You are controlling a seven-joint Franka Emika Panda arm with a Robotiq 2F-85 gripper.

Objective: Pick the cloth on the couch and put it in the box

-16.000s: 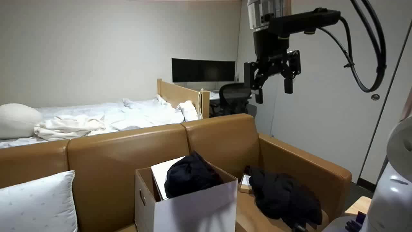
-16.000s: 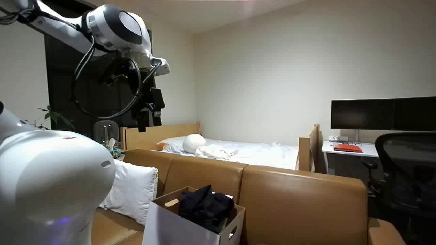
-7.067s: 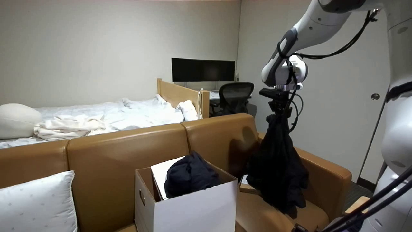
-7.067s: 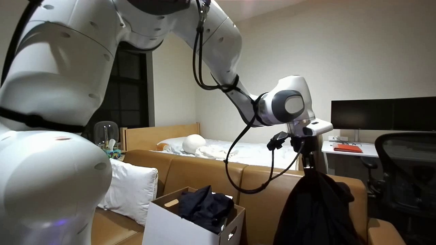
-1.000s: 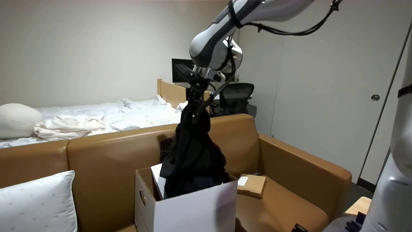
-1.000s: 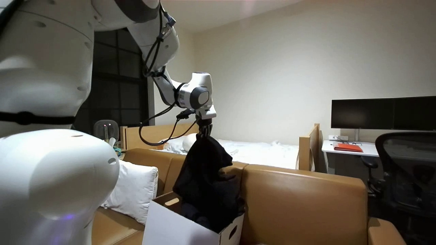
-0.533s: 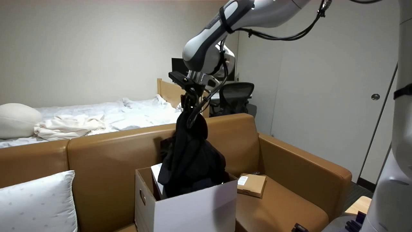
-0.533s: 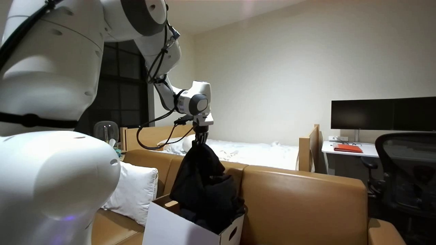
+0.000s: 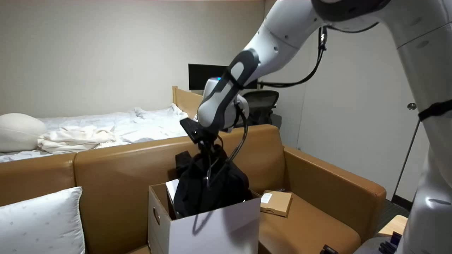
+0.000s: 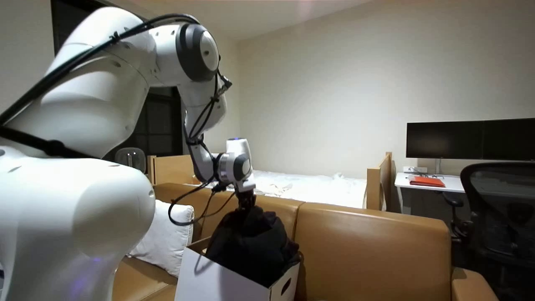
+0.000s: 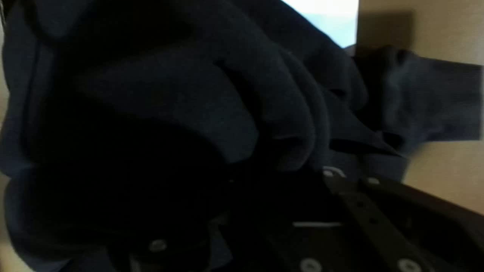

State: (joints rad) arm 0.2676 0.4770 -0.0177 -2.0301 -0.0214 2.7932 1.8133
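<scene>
Currently the claw [image 10: 246,203] points down into the black cloth [image 9: 212,192] — its fingertips lost among dark folds, so how widely they're spread, or whether they grip, I can't make out. The cloth sits heaped in the white box [image 9: 215,233], rising above its rim (one squared-off end sticks out by the couch [image 9: 134,169]).

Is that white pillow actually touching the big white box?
Apart. In an exterior view, brown sofa shows plainly between the white pillow and the white box.
</scene>
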